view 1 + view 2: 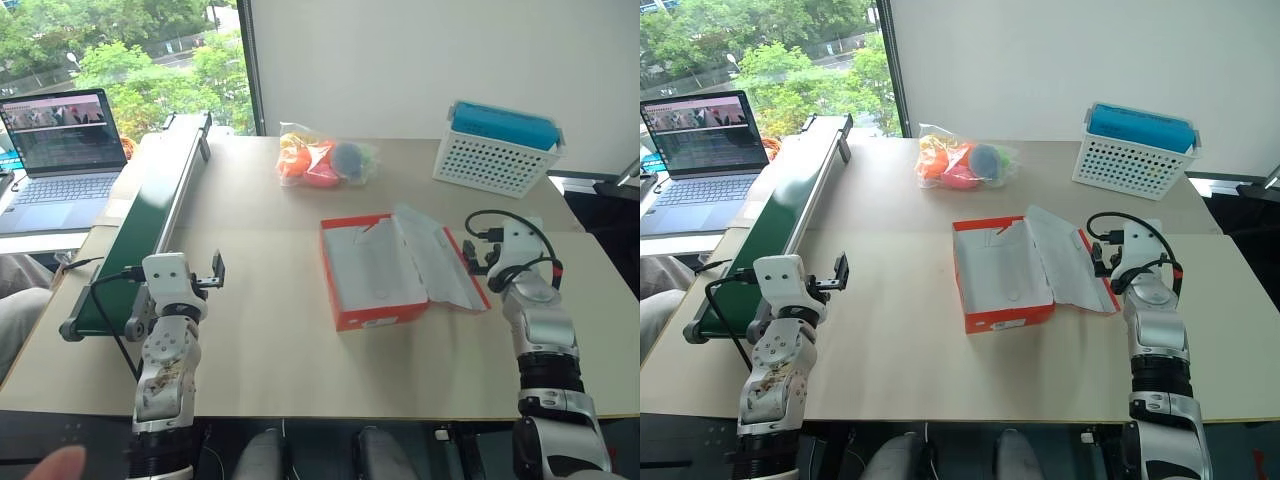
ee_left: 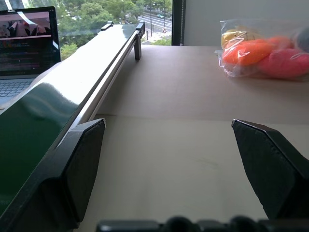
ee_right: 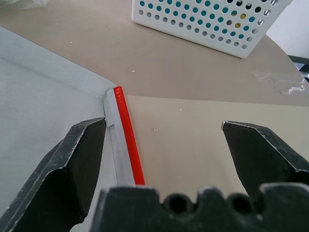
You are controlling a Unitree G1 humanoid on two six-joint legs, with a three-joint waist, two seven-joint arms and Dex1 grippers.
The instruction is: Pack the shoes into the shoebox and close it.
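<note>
On the tan table ahead of me, seen from the head camera, the red shoebox lies open near the middle, its pale inside bare and its lid folded out flat toward my right. My left gripper hangs over the table beside a green conveyor, well apart from the box. My right gripper sits just beside the lid's outer edge. Farther back are a bag of toys and a white basket; a laptop stands off to the left.

From my left wrist, both black fingers are spread wide with nothing between them.

From my right wrist, the fingers are spread wide and empty, one over the lid's pale lining.
</note>
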